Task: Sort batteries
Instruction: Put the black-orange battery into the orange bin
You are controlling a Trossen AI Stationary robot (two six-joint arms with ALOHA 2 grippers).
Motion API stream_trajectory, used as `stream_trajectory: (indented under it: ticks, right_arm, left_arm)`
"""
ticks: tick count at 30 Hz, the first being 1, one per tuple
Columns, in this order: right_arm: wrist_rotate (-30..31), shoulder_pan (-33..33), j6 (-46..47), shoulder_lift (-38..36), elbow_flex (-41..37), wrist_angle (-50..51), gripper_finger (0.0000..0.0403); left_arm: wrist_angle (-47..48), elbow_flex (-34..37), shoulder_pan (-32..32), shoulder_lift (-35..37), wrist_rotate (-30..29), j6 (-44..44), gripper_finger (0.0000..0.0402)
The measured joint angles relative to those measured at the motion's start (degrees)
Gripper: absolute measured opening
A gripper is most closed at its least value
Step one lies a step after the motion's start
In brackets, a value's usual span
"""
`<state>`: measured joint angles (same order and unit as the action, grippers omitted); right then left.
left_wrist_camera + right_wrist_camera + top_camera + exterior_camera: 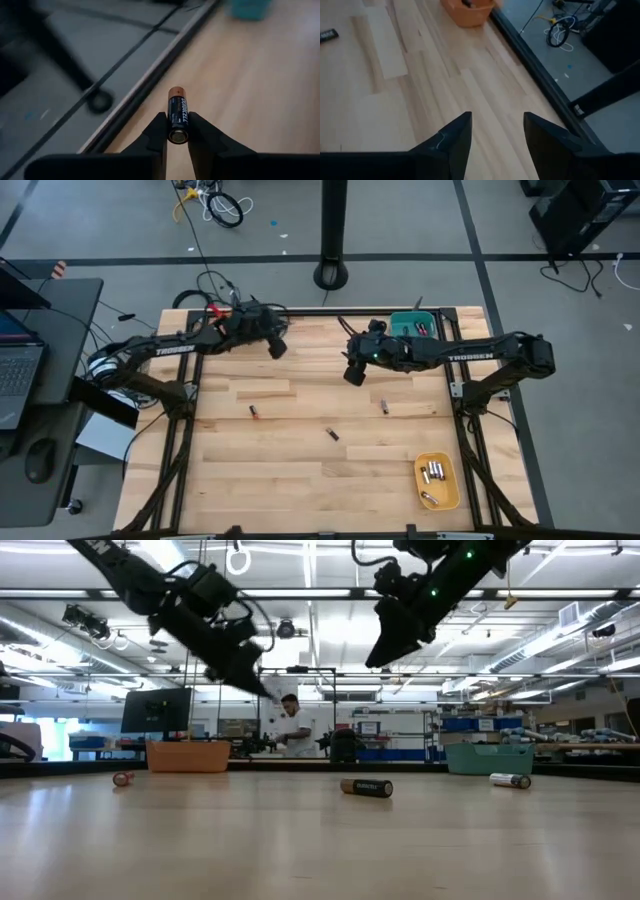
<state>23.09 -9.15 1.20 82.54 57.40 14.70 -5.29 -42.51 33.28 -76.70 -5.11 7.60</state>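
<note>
My left gripper point(177, 124) hangs above the table's far edge point(277, 347), shut on a black battery with a copper end point(178, 107). My right gripper point(495, 117) is open and empty, raised over the table's middle far part point(353, 373). Three loose batteries lie on their sides on the wood: one on the left point(253, 411), one in the middle point(331, 433), one on the right point(384, 407). In the low view they show as a left cell point(123, 778), a black middle cell point(366, 787) and a silvery right cell point(510, 780). Several silvery cells lie in the yellow bin point(440, 498). My left gripper pinches the black battery between its two fingers point(159, 129), on the sides of its flat rear end point(177, 135). The battery lies along the fingers, with its copper end point(176, 92) sticking out past the tips. It is lifted clear of the table.
An orange bin point(188, 755) stands at the far left and shows in the right wrist view too point(467, 11). A teal bin point(405, 323) sits at the far right. The yellow bin is near the right front corner. Bare wood lies between the loose cells.
</note>
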Motion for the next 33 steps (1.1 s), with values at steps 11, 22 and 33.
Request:
stream_trajectory:
  ticks: [11,22,33]
  right_arm:
    - [-0.1,0.0,1.8,0.0,-4.1,-2.3,0.0188]
    - [-0.2,0.0,1.7,0.0,-4.2,-3.2,0.0185]
    - [-0.2,0.1,1.3,0.0,-4.2,-3.4,0.0182]
  left_arm:
    - [0.9,10.6,9.6,2.6,-8.4,-9.3,0.0057]
    - [0.4,13.5,17.3,1.1,-7.5,-11.5,0.0057]
    - [-2.7,12.5,20.4,-7.1,-2.9,-11.8,0.0057]
